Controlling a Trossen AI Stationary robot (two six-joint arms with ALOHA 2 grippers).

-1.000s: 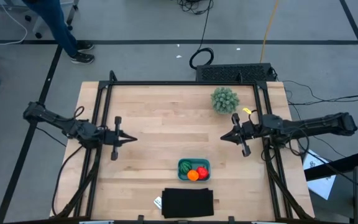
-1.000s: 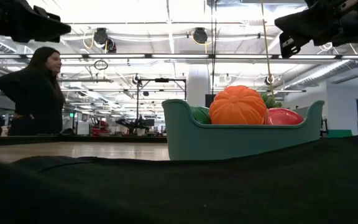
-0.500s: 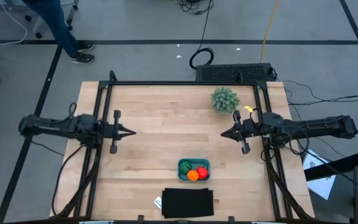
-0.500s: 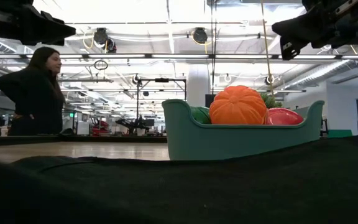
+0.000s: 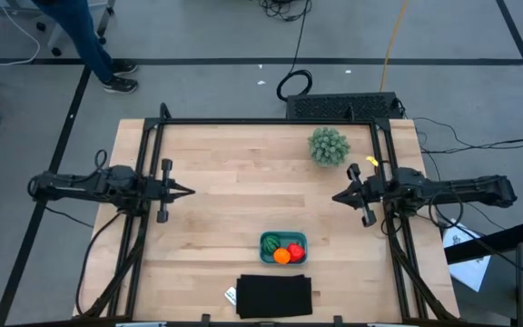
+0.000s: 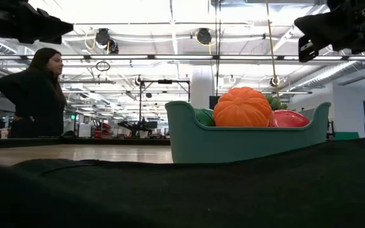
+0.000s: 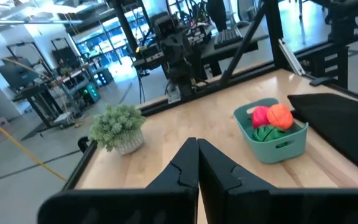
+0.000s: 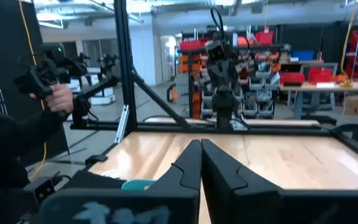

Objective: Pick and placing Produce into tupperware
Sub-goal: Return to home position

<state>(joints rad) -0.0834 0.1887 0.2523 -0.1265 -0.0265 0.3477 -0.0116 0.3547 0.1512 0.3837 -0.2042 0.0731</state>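
The teal tupperware (image 5: 283,248) sits near the table's near edge, just beyond the black mat. Inside it lie the dark green striped fruit (image 5: 271,242), the orange ball (image 5: 282,256) and the red fruit (image 5: 296,250); the low view shows the orange ball (image 6: 243,107) standing above the tupperware's rim (image 6: 246,135). My left gripper (image 5: 189,192) is shut, raised over the table's left side, pointing right. My right gripper (image 5: 336,197) is shut, raised over the right side, pointing left. Both are empty and well away from the tupperware (image 7: 271,137).
A fuzzy pale-green plant (image 5: 328,145) stands near the far right corner. A flat black mat (image 5: 274,296) lies at the near edge, a small white tag (image 5: 230,295) to its left. Bare wood spans the table's middle. A person (image 6: 35,95) stands beyond the table.
My left gripper has moved a little toward the table's far edge. My right gripper has pulled back toward the table's right edge. Both have stayed shut. The tupperware and the fruits have not moved.
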